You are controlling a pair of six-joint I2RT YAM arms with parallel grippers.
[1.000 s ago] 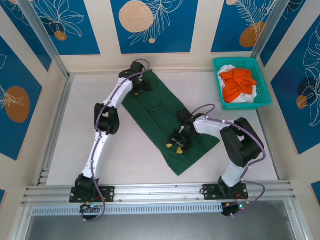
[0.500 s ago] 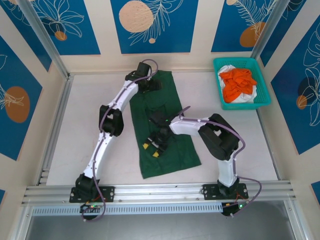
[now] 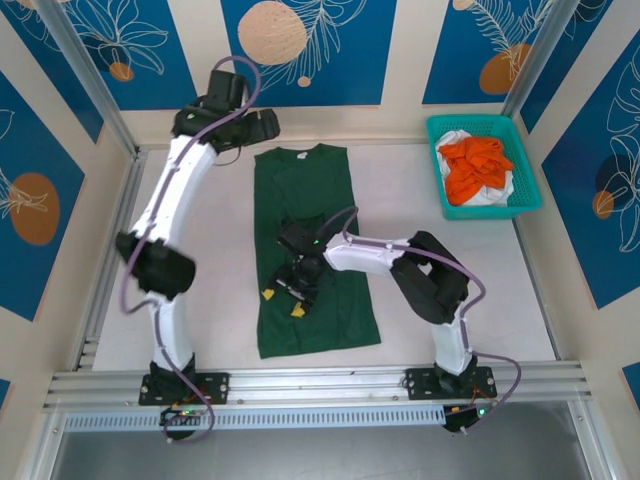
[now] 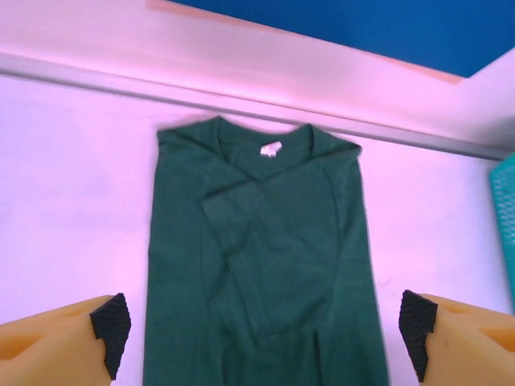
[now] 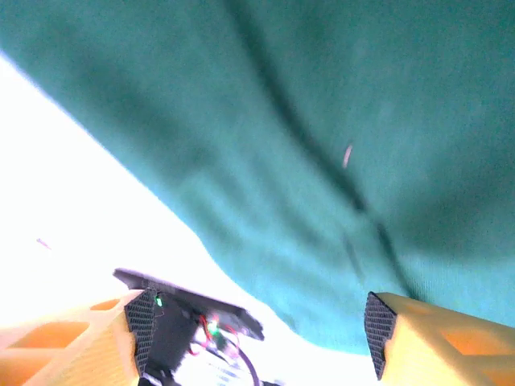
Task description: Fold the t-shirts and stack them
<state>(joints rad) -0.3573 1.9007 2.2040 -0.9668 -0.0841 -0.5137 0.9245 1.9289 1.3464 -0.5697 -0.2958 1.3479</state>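
Observation:
A dark green t-shirt (image 3: 315, 240) lies flat and lengthwise on the table, its round neck (image 4: 269, 138) toward the back wall and both sleeves folded in over the chest. My left gripper (image 3: 266, 125) hangs high by the back wall, off the collar's left corner; it is open (image 4: 261, 338) with nothing between its fingers. My right gripper (image 3: 283, 301) hovers low over the shirt's left edge, open (image 5: 257, 330) and empty, with green cloth (image 5: 322, 145) beyond it. An orange t-shirt (image 3: 476, 165) lies crumpled on a white one (image 3: 500, 193) in the basket.
The teal mesh basket (image 3: 528, 170) stands at the back right corner. Bare table lies left of the shirt (image 3: 200, 250) and between shirt and basket. An aluminium rail (image 3: 320, 385) runs along the near edge, where the arm bases stand.
The green shirt has swung from a diagonal to lie straight. My left arm let go of the collar and rose to the back wall. My right gripper moved left and opened wider.

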